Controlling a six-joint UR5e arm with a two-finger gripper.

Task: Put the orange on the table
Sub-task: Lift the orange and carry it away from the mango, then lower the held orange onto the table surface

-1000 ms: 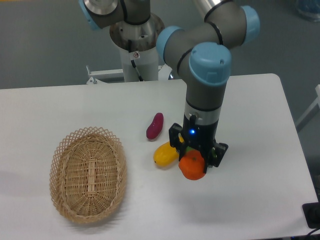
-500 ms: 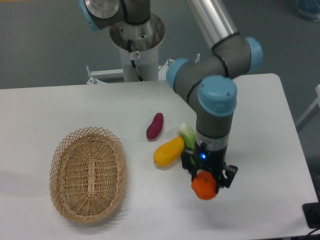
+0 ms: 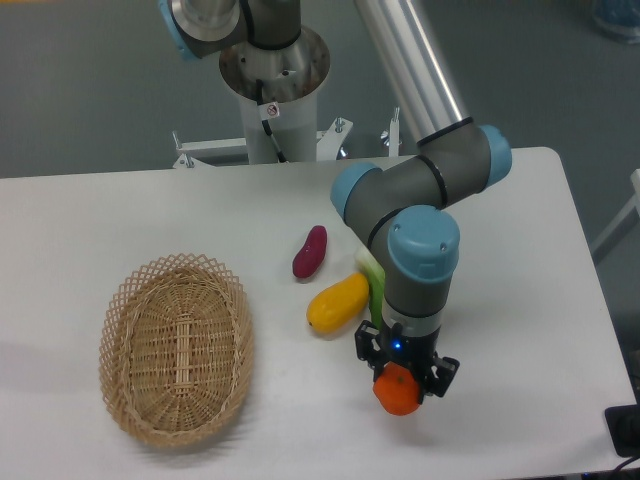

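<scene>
An oval wicker basket (image 3: 176, 347) is sitting on the left of the white worktop (image 3: 520, 250), with a small purple vegetable (image 3: 309, 252) lying near the middle and a yellow elongated fruit (image 3: 337, 303) resting just below it. A pale green vegetable (image 3: 370, 275) is peeking out beside the arm. Toward the right, the end effector (image 3: 400, 382) is pointing straight down, its two fingers closing around the orange (image 3: 398, 393), which is hanging low over the front of the worktop; whether it is touching the surface is unclear
</scene>
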